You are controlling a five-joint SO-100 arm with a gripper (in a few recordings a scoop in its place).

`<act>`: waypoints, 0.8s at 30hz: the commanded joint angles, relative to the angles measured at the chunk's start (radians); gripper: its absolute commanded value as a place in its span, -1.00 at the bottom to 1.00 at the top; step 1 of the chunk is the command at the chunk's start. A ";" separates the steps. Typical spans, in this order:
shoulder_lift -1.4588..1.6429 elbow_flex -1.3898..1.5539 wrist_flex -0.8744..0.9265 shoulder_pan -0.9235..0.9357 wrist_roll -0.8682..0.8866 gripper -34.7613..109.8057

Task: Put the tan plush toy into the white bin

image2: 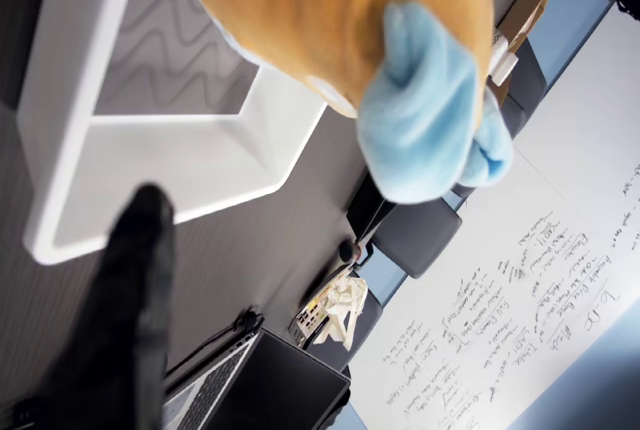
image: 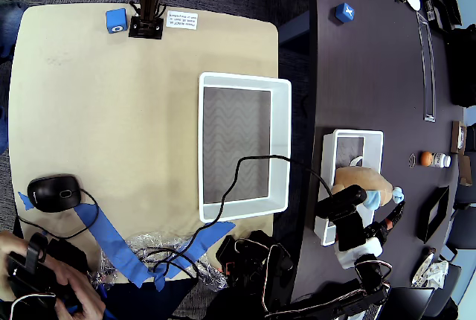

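The tan plush toy (image: 362, 181) lies on top of a small, narrow white bin (image: 330, 158) on the dark table at the right, with a light blue paw (image: 396, 196) hanging past the bin's right rim. My gripper (image: 366, 205) reaches it from below in the overhead view, with its jaws spread on either side of the toy's near end. In the wrist view the toy (image2: 320, 10) and its blue paw (image2: 425, 100) are close at the top, and one black finger (image2: 140, 280) stands apart from them at lower left. The larger white bin (image: 280, 141) sits on the tan table, holding nothing.
A black cable (image: 245, 167) runs across the larger bin's near corner. Cables and blue tape (image: 111, 242) clutter the tan table's front edge, near a black mouse (image: 53, 192). Blue cubes (image: 116, 19) (image: 343, 13) sit at the back. A laptop (image2: 250, 390) lies beyond the small bin.
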 commanded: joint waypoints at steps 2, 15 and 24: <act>-0.037 -0.015 0.009 -0.092 0.094 0.53; -0.038 -0.054 0.012 -0.101 0.095 0.53; -0.038 -0.210 0.012 -0.086 0.092 0.53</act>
